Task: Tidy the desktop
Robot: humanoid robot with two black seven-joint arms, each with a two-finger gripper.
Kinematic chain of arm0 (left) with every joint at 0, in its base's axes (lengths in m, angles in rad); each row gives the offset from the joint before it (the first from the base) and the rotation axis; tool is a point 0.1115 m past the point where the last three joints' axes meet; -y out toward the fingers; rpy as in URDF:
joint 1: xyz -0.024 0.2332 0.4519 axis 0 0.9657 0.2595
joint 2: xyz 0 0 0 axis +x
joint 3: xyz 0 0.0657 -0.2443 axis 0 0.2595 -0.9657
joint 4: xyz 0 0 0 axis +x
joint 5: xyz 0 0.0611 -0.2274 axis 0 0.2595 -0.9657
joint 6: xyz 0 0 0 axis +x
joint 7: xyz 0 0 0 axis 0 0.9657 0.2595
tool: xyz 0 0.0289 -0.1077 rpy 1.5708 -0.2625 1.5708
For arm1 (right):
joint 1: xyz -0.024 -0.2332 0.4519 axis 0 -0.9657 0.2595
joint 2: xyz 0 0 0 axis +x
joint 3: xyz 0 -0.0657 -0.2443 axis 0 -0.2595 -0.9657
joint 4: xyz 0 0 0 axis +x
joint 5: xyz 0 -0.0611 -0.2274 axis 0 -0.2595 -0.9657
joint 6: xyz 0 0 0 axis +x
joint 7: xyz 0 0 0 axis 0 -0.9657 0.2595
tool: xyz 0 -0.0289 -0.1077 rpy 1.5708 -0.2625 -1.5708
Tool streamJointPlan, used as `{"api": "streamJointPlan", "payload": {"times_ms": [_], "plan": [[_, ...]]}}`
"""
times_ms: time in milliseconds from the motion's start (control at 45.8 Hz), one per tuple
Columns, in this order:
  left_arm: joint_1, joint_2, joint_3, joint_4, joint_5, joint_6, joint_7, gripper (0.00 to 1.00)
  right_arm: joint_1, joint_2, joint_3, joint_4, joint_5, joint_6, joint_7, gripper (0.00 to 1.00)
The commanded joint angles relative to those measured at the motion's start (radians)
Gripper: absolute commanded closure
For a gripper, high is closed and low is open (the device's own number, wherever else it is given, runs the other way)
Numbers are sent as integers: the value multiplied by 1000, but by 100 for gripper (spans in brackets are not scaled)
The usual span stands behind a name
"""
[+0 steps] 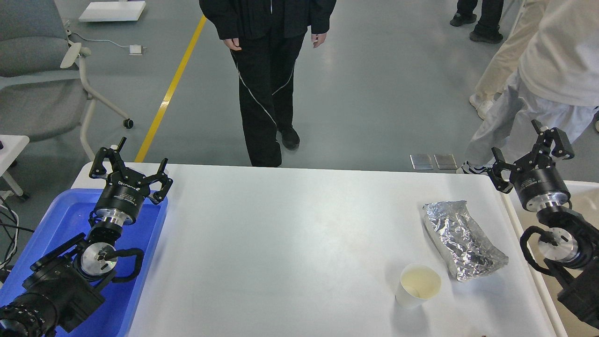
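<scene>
The white desktop (290,234) fills the middle of the head view. A crumpled silver foil bag (461,238) lies on its right part. Just in front of the bag stands a white paper cup (418,284), upright and empty-looking. My left gripper (131,169) hovers open over the far end of the blue tray, nothing between its fingers. My right gripper (531,154) is raised beyond the table's right edge, also open and empty, well apart from the bag.
A blue plastic tray (70,220) sits at the left edge under my left arm. A beige-white bin (585,196) stands at the right under my right arm. People stand beyond the far edge; a grey chair (42,79) is at the back left.
</scene>
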Motion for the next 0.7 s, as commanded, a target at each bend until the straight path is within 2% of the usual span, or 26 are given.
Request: {"api": "streamJointPlan", "payload": {"times_ms": [0, 676], "plan": [[1, 1, 0, 0, 0, 0, 0, 0, 7, -4, -11, 0, 0, 2, 0, 0], [1, 1, 0, 0, 0, 0, 0, 0, -10, -11, -10, -3, 0, 3, 0, 0]]}}
